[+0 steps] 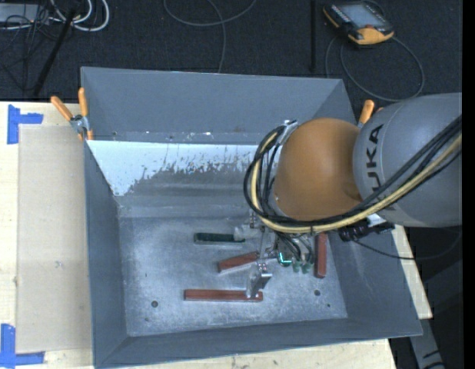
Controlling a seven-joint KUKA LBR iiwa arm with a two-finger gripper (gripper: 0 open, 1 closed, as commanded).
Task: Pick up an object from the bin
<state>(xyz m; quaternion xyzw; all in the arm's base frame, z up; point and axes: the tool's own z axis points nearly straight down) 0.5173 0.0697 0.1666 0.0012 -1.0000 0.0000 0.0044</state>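
— Reddish-brown things are lying all round the gripper (259,280); which one is it hanging over?

— It is hanging over the right end of the long reddish-brown bar (214,295), which is lying left to right on the near part of the bin (145,229) floor. The short reddish-brown stick (236,264) is lying just beyond that, slanting, on the gripper's far-left side.

— Is it gripping either one?

— I am not seeing anything held. Whether the gripper is standing apart or together I cannot tell, since the orange cover (314,167) and the looping cables (257,187) are hiding most of it. Whether its tip is touching the bar is also unclear.

— And the rest?

— A dark green stick (213,238) is lying farther back, to the left. Another reddish-brown piece (321,257) is lying on the right, pointing near to far, with its far end going under the wrist.
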